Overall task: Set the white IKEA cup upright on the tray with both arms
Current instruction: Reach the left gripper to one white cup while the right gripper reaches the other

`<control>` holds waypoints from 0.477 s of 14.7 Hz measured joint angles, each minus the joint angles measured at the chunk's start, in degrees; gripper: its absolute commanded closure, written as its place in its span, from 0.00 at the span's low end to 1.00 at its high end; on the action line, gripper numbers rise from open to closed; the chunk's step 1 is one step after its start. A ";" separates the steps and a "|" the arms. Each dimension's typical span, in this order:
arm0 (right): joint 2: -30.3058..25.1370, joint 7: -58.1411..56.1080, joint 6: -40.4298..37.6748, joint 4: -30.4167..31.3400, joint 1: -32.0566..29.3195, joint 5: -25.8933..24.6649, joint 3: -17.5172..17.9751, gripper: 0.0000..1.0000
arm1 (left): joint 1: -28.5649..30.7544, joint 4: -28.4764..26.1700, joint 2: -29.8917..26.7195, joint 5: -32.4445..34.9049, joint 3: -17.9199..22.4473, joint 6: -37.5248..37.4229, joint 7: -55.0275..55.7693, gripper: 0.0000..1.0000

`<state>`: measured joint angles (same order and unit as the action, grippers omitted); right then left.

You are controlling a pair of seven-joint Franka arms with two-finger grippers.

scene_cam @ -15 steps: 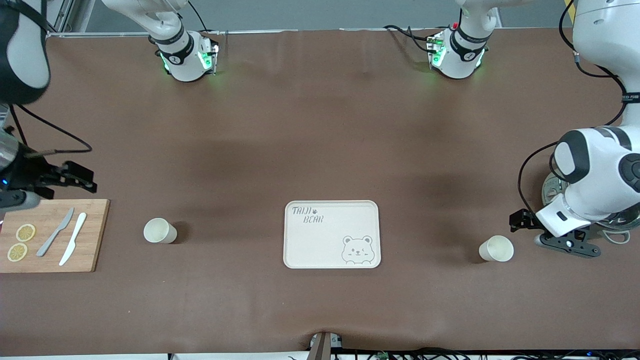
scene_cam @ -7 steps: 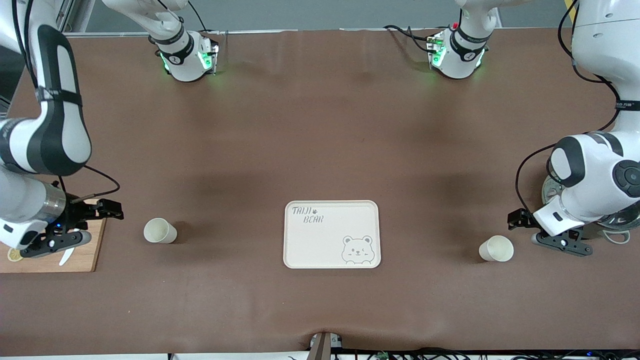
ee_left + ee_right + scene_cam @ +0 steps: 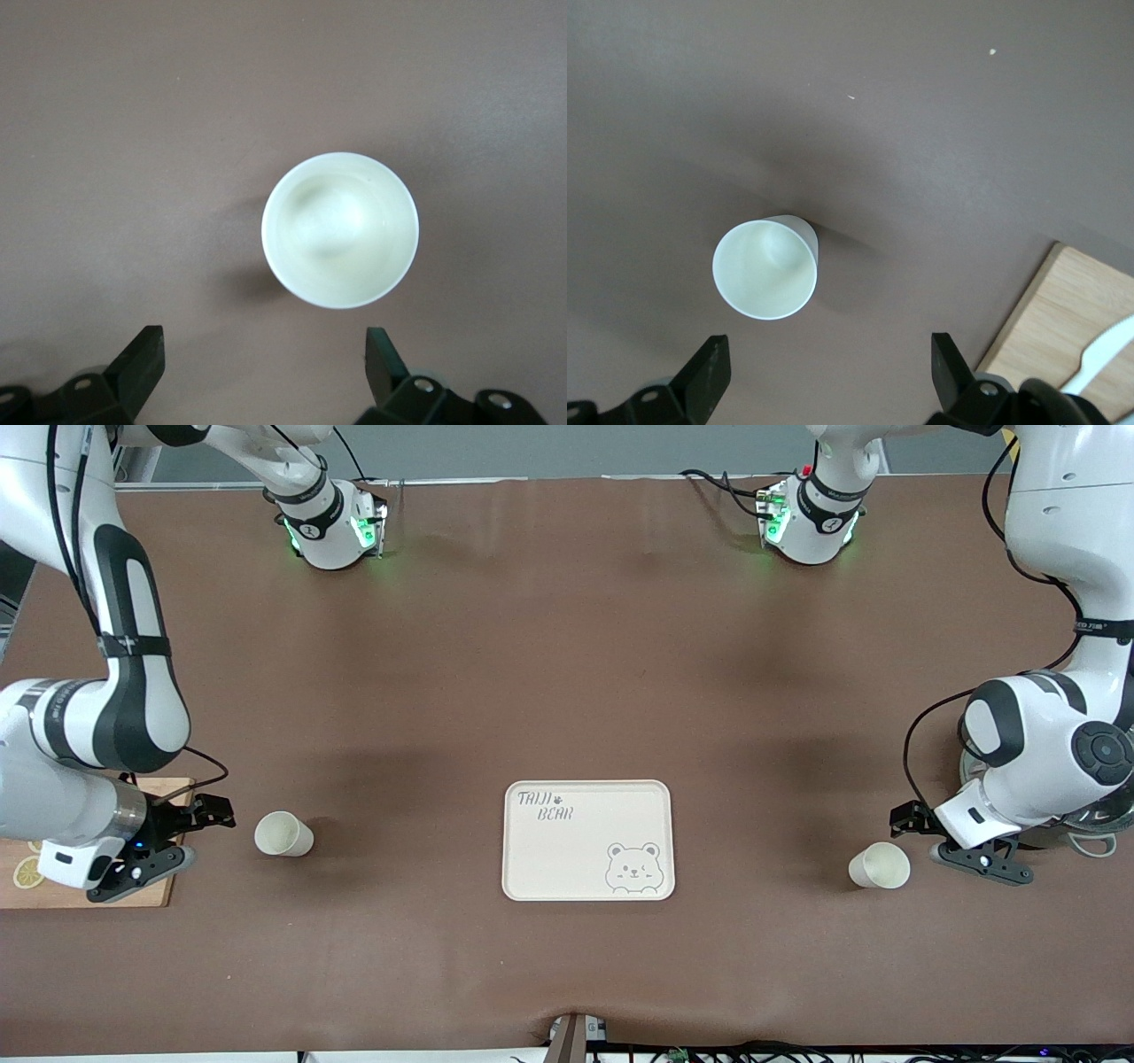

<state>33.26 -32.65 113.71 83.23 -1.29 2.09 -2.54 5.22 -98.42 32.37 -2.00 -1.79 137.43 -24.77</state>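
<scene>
Front view: two white cups stand upright on the desk, well apart from the tray (image 3: 587,841). The left gripper (image 3: 946,841) has spread jaws just beside one cup (image 3: 879,865); the right gripper (image 3: 182,834), jaws likewise parted, faces the other cup (image 3: 283,834), both lined up for grasps from above.

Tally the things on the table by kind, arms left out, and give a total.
Cups: 2, one toward the right arm's end, one toward the left arm's end
Tray: 1
Cutting board: 1
Lemon slices: 2 showing
Knives: 2
Pot: 1, partly hidden
Total: 9
</scene>
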 measured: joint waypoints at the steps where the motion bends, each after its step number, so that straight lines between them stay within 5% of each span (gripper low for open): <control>1: 0.67 -1.08 0.35 0.02 0.00 0.01 0.03 0.00 | -0.03 0.57 0.54 0.00 -0.05 0.02 -0.02 0.00; 7: 4.25 -5.25 2.72 0.11 0.12 0.10 0.36 0.00 | -0.05 4.35 3.37 0.00 -0.06 0.09 -0.14 0.00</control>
<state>37.51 -37.90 116.43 83.34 -1.16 2.18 -2.18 5.17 -94.07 35.74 -2.00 -1.84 137.53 -24.91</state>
